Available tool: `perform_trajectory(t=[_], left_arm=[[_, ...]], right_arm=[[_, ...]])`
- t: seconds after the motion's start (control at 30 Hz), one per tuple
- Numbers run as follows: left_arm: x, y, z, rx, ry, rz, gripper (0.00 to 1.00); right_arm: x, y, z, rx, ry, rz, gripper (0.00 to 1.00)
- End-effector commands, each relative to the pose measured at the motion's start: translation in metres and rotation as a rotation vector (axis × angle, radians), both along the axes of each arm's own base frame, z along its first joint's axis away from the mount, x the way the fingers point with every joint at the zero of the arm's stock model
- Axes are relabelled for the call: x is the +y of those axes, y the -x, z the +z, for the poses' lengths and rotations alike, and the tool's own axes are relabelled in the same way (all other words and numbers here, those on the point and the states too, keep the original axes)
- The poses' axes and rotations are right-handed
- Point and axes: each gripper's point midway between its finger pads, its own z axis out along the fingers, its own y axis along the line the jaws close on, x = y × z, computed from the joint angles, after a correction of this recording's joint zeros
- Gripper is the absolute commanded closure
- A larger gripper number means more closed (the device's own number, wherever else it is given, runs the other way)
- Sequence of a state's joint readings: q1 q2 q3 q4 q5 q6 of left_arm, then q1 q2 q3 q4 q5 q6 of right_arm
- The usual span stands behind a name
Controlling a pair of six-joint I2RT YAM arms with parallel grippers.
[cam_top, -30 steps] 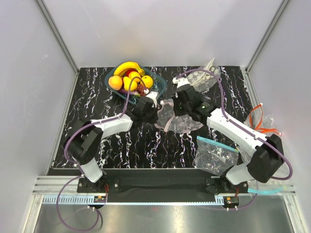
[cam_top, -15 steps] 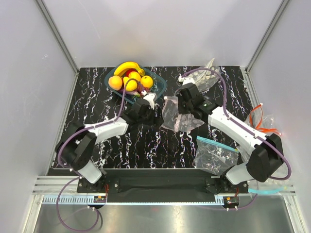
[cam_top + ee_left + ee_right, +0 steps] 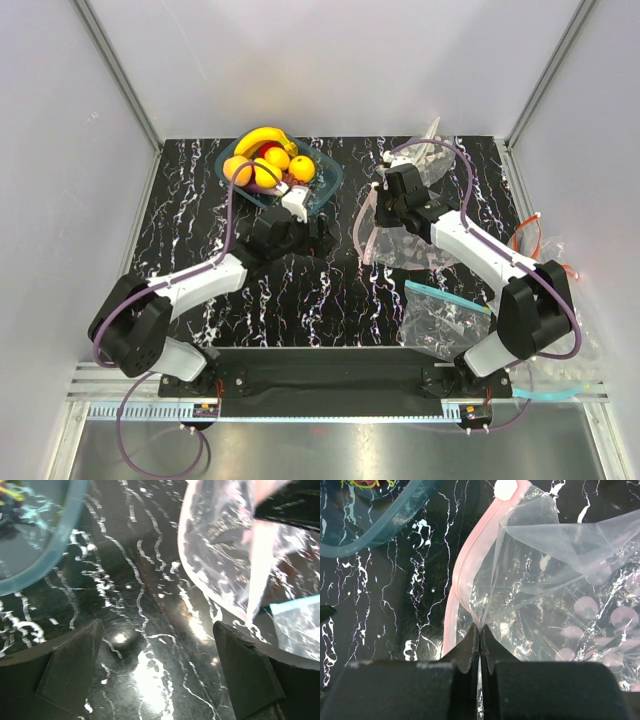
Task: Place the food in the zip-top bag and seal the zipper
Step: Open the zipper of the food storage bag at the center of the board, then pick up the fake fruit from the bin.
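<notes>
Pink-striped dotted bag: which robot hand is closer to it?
Right. The right gripper is shut on the zip-top bag near its mouth; the left gripper sits open to its left, not touching.

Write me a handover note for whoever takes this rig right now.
Left fingers open and empty, over the table between bowl and bag.
Right fingers shut on the bag's film just inside its pink zipper, with the mouth facing the bowl.
All the fruit is in the bowl; none is bagged.
Done: bag gripped.
Left: load the fruit, seal the zipper.

White-and-black arms (image 3: 195,283), purple cables (image 3: 226,205)
</notes>
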State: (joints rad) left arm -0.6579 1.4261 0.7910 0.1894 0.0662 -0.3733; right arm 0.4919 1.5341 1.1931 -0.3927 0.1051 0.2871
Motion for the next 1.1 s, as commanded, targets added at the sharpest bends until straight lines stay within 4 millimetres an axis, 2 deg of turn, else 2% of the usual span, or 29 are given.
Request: perform_trajectory(t=[0.0, 0.03, 0.07, 0.1, 0.13, 0.17, 0.2, 0.23, 0.3, 0.33, 0.4, 0.43, 0.47, 0.5, 0.53, 0.6, 0.63, 0.67, 0.7, 0.73, 0.77, 0.8, 0.83, 0.87, 0.93, 0.97, 1.0, 1.03, 1.07], left_arm=[[0.024, -0.029, 0.019, -0.078, 0.012, 0.144, 0.01], [0.027, -0.035, 0.025, -0.074, 0.023, 0.163, 0.01], [0.034, -0.036, 0.018, -0.037, -0.010, 0.185, 0.01], [0.047, -0.046, 0.020, -0.043, -0.037, 0.247, 0.01], [0.051, -0.055, 0.037, -0.077, -0.050, 0.271, 0.01], [0.058, -0.060, 0.041, -0.085, -0.078, 0.300, 0.01], [0.075, -0.065, 0.040, -0.084, -0.141, 0.369, 0.01], [0.082, -0.072, 0.055, -0.102, -0.158, 0.408, 0.01], [0.103, -0.081, 0.056, -0.085, -0.218, 0.496, 0.01], [0.106, -0.090, 0.069, -0.101, -0.207, 0.528, 0.01], [0.123, -0.104, 0.066, -0.079, -0.229, 0.579, 0.01], [0.125, -0.114, 0.078, -0.091, -0.214, 0.599, 0.01], [0.130, -0.120, 0.065, -0.055, -0.244, 0.611, 0.01], [0.141, -0.129, 0.064, -0.042, -0.245, 0.640, 0.01], [0.143, -0.139, 0.071, -0.046, -0.224, 0.653, 0.01], [0.151, -0.155, 0.058, -0.012, -0.226, 0.659, 0.01], [0.151, -0.165, 0.067, -0.023, -0.209, 0.666, 0.01], [0.152, -0.170, 0.049, 0.018, -0.239, 0.666, 0.01], [0.157, -0.181, 0.058, 0.009, -0.232, 0.683, 0.01], [0.158, -0.186, 0.053, 0.020, -0.242, 0.688, 0.01], [0.159, -0.192, 0.036, 0.054, -0.264, 0.687, 0.01], [0.162, -0.200, 0.039, 0.045, -0.255, 0.698, 0.01], [0.164, -0.204, 0.037, 0.047, -0.253, 0.702, 0.01], [0.165, -0.212, 0.026, 0.060, -0.246, 0.700, 0.01], [0.160, -0.223, 0.024, 0.062, -0.221, 0.678, 0.01], [0.159, -0.227, 0.006, 0.094, -0.236, 0.667, 0.01], [0.156, -0.234, 0.013, 0.081, -0.229, 0.667, 0.01], [0.156, -0.237, 0.009, 0.091, -0.239, 0.668, 0.01], [0.155, -0.238, -0.004, 0.120, -0.254, 0.659, 0.01]], right_arm=[[0.007, -0.013, 0.012, -0.063, -0.057, 0.018, 1.00], [0.007, -0.012, 0.010, -0.062, -0.064, 0.020, 1.00], [0.009, -0.011, 0.011, -0.066, -0.069, 0.027, 1.00], [0.009, -0.010, 0.010, -0.068, -0.075, 0.029, 1.00], [0.009, -0.008, 0.011, -0.082, -0.089, 0.032, 1.00], [0.009, -0.007, 0.012, -0.091, -0.095, 0.033, 1.00], [0.009, -0.006, 0.013, -0.099, -0.103, 0.033, 1.00], [0.009, -0.005, 0.015, -0.121, -0.115, 0.030, 1.00], [0.006, -0.007, 0.018, -0.148, -0.122, 0.019, 1.00], [0.004, -0.004, 0.016, -0.149, -0.121, 0.012, 1.00], [0.002, -0.001, 0.014, -0.164, -0.124, 0.008, 1.00], [0.000, -0.001, 0.014, -0.170, -0.126, 0.005, 1.00], [0.000, 0.000, 0.015, -0.173, -0.127, 0.003, 1.00], [-0.003, 0.001, 0.015, -0.178, -0.123, -0.004, 1.00], [-0.003, 0.001, 0.017, -0.184, -0.125, -0.007, 1.00], [-0.004, 0.002, 0.018, -0.191, -0.126, -0.009, 1.00], [-0.003, 0.002, 0.020, -0.193, -0.132, -0.007, 1.00], [-0.002, 0.003, 0.021, -0.194, -0.140, -0.003, 1.00], [-0.002, 0.004, 0.020, -0.193, -0.141, 0.001, 1.00], [-0.001, 0.005, 0.020, -0.193, -0.146, 0.002, 1.00], [-0.002, 0.006, 0.020, -0.194, -0.146, 0.004, 1.00], [-0.002, 0.006, 0.022, -0.200, -0.150, 0.002, 1.00], [-0.002, 0.006, 0.023, -0.201, -0.153, 0.002, 1.00], [-0.002, 0.007, 0.023, -0.200, -0.152, 0.004, 1.00], [-0.003, 0.008, 0.026, -0.209, -0.159, 0.003, 1.00], [-0.002, 0.009, 0.026, -0.209, -0.161, 0.005, 1.00], [-0.003, 0.010, 0.029, -0.217, -0.166, 0.003, 1.00], [-0.004, 0.010, 0.029, -0.217, -0.167, 0.001, 1.00], [-0.004, 0.011, 0.029, -0.218, -0.168, 0.001, 1.00]])
